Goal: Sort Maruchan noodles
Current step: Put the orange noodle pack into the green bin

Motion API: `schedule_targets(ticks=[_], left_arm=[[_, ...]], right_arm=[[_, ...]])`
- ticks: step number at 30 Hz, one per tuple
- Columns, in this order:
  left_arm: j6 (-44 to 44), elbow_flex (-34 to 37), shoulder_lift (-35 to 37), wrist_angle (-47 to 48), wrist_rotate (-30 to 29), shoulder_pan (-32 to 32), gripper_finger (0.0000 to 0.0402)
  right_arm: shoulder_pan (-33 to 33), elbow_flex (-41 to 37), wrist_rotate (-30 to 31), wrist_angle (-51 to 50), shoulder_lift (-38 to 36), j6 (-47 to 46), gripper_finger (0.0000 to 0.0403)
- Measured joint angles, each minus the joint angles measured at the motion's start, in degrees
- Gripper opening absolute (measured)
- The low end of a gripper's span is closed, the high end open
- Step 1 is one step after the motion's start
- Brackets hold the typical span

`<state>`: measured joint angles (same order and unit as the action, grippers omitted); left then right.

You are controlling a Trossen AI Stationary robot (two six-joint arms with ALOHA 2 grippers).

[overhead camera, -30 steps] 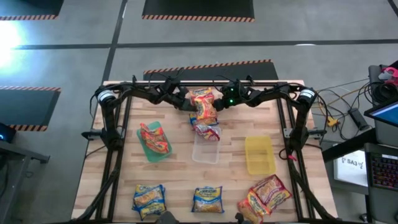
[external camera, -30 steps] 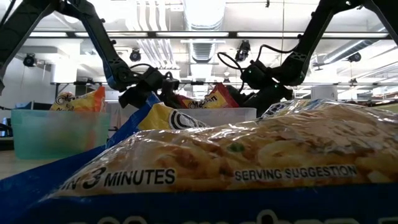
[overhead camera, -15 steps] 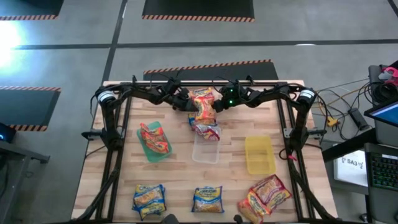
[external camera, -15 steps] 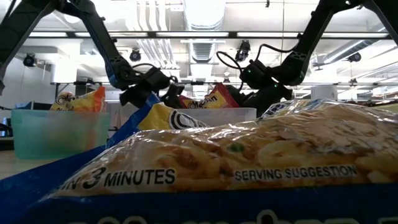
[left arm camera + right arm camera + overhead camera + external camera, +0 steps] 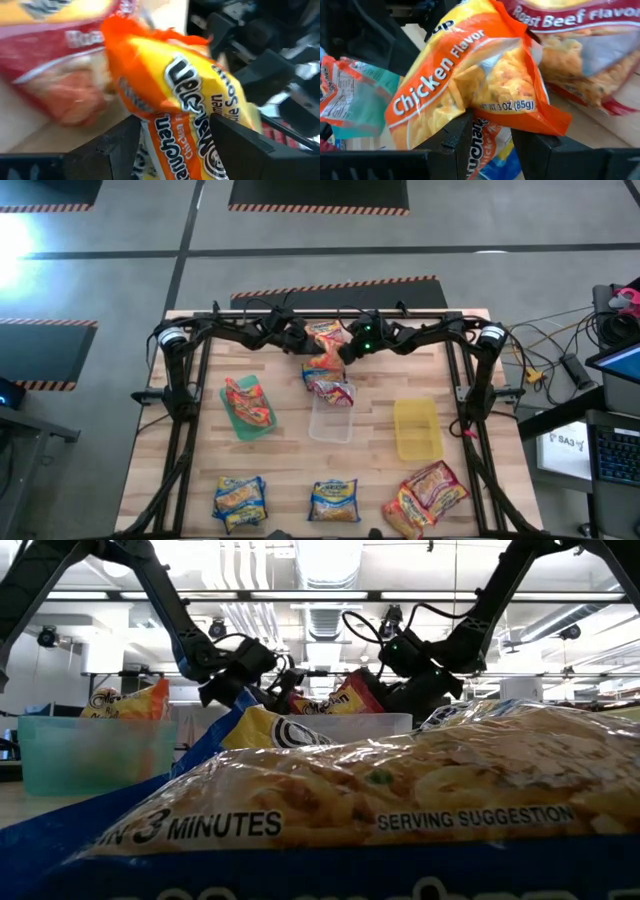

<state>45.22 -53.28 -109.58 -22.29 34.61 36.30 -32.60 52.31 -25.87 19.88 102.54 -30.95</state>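
1. Right hand (image 5: 343, 352) is clamped on an orange chicken-flavor packet (image 5: 470, 80); in its wrist view the two dark fingers (image 5: 457, 132) pinch the packet's lower edge, so the crinkled bag hangs from that grip at the far middle of the tabletop (image 5: 290, 470).
2. Left hand (image 5: 298, 344) faces it from the other side, fingers (image 5: 117, 142) apart on either side of the same orange packet and, as far as I can judge, not gripping it (the wrist view shows daylight beside the film).
3. Just beside the held packet lies a red roast-beef packet (image 5: 580, 45), and another red-pink one leans over the far rim of the clear bin (image 5: 331, 420).
4. Sorted so far: red-orange packets in the green bin (image 5: 245, 410); the yellow bin (image 5: 417, 430) looks unfilled.
5. Waiting at the near edge: at least three blue-yellow packets (image 5: 240, 498) and a red-pink pile (image 5: 428, 492).
6. Deciding relation: the held packet sits between the two hands, its long axis running roughly from the far edge toward the bins. The right hand owns it, and the yellow bin lies on that arm's side, nearer than the green one, so a carry there would be the shorter reach.
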Motion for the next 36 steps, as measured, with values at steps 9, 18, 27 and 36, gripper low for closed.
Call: schedule_targets(ticks=[9, 18, 27, 36], left_arm=[[-0.8, -0.3, 0.0, -0.4, 0.8, -0.2, 0.0205], [-4.4, -0.3, 0.0, -0.4, 1.1, 0.0, 0.0068], [-6.0, -0.3, 0.0, -0.4, 4.3, 0.3, 0.0018], [-6.0, -0.3, 1.4, -0.5, 6.8, 2.8, 0.0004]], right_arm=[[0.1, 0.2, 0.0, -0.1, 0.0, 0.2, 0.0123], [0.1, 0.3, 0.0, -1.4, 0.0, 1.1, 0.0123], [-0.3, 0.3, -0.1, -8.1, -0.2, 5.1, 0.0123], [-3.6, 0.4, -7.1, -13.6, -4.6, 5.8, 0.0123]])
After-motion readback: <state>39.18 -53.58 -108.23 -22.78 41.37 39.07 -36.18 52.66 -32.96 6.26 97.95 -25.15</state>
